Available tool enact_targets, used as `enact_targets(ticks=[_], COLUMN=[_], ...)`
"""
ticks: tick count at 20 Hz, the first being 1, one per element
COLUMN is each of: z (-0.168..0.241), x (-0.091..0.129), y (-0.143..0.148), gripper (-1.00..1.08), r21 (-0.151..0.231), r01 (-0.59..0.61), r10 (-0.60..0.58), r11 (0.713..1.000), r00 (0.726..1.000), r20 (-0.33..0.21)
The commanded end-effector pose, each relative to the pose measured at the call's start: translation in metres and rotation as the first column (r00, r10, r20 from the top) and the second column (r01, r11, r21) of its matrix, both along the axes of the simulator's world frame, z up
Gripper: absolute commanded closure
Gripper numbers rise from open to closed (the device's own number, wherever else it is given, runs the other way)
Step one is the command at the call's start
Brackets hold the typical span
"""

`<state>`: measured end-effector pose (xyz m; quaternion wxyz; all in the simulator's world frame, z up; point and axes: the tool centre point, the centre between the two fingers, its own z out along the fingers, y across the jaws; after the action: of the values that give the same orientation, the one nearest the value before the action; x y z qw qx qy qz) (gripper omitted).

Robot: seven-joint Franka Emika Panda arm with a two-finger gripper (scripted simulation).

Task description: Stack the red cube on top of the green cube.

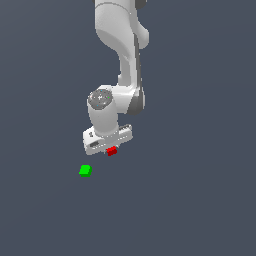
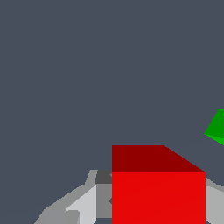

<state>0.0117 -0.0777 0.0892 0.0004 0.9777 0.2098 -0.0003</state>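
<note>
Red cube [image 1: 111, 150] sits clamped in my end effector [image 1: 111, 149]. Green cube [image 1: 85, 170] lies near, apart; I'd centre above it, then lower squarely.

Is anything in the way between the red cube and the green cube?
Nothing visible. The red cube sits at the claw; only bare floor separates it from the green cube, which has nothing on top.

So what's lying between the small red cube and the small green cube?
Nothing: the exterior view shows only bare grey floor between the small red cube and the small green cube.
</note>
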Motion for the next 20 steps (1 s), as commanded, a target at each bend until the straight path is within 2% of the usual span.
enact_targets(ticks=[1,11,20], z=[-0.004,-0.017,-0.022], x=[0.012,0.052,0.071], y=[-0.02,-0.081,-0.107], gripper=[1.08,1.08,1.08], r21=[0.0,0.0,0.0], r01=[-0.001,-0.001,-0.001], r10=[0.001,0.001,0.001], r11=[1.0,1.0,1.0], r00=[1.0,1.0,1.0], r20=[0.001,0.0,0.0])
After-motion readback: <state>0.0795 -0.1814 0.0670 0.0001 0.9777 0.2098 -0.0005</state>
